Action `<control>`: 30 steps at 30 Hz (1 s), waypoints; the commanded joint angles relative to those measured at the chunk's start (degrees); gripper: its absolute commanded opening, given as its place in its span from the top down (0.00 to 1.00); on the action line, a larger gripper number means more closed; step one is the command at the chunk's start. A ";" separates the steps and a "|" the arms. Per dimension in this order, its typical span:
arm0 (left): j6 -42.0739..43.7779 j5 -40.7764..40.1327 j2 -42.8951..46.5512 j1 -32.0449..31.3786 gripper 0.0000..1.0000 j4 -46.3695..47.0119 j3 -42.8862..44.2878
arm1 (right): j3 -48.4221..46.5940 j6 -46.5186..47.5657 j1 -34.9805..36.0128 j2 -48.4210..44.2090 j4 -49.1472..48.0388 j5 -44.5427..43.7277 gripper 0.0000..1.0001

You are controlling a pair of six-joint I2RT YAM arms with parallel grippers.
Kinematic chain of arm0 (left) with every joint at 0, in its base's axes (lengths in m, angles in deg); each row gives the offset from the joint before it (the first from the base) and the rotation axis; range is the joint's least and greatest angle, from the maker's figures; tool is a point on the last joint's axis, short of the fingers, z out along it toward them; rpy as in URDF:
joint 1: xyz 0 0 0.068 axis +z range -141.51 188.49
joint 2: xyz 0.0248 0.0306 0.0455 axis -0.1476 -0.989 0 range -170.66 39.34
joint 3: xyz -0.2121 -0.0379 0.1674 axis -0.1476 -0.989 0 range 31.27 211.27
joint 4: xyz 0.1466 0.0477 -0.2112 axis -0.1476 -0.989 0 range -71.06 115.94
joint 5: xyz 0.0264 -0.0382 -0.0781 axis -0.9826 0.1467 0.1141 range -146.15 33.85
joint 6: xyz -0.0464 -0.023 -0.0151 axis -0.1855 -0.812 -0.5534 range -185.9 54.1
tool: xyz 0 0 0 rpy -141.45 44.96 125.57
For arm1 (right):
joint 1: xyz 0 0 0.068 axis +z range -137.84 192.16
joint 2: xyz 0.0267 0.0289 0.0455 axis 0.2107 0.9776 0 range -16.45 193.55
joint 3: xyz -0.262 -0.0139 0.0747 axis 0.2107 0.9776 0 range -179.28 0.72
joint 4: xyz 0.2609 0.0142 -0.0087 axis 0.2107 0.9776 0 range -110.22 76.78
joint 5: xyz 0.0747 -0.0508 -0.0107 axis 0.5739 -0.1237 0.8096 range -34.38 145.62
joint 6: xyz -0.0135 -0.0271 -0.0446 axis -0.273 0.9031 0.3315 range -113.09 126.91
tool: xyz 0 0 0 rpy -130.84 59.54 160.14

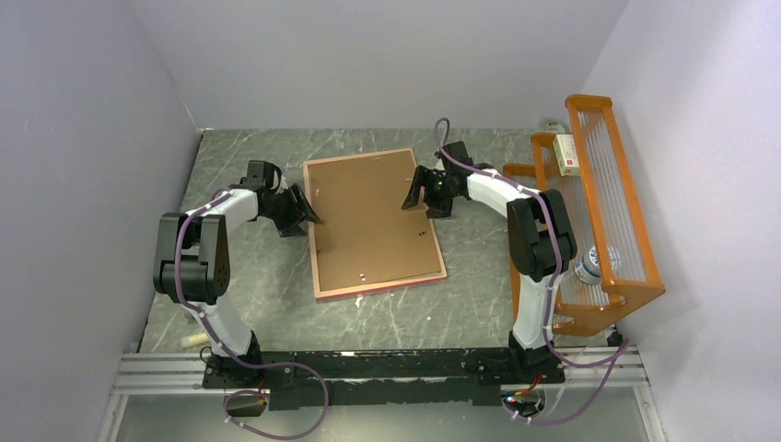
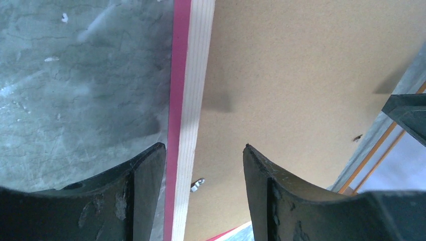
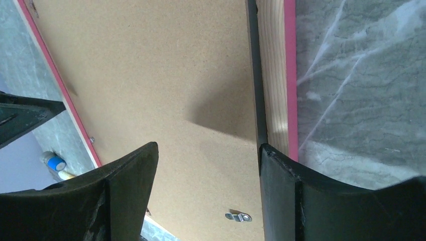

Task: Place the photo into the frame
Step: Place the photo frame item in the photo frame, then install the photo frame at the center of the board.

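Marbled table point(image 1: 479, 296), frame point(image 1: 381, 284) face-down, left arm point(image 1: 196, 250), right arm point(image 1: 536, 235) angled inward

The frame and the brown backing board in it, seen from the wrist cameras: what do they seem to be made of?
The frame looks like pale bare wood: fine straight grain lines run along its back, and its outer edge is pink, probably painted. The backing board seems to be pressed fibreboard: matte brown with fine specks and no grain.
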 commanded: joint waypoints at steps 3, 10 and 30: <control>1.14 0.67 -0.70 0.19 0.36 -3.09 2.85 | -4.38 2.17 0.95 -3.38 7.22 -7.85 0.24; 0.92 -0.90 -0.72 0.32 0.35 -4.37 2.86 | -4.97 4.48 0.97 -6.28 8.52 -14.31 0.23; 0.89 0.31 -4.80 0.37 0.35 -3.17 3.40 | -7.36 5.47 1.01 1.89 4.58 -12.21 0.51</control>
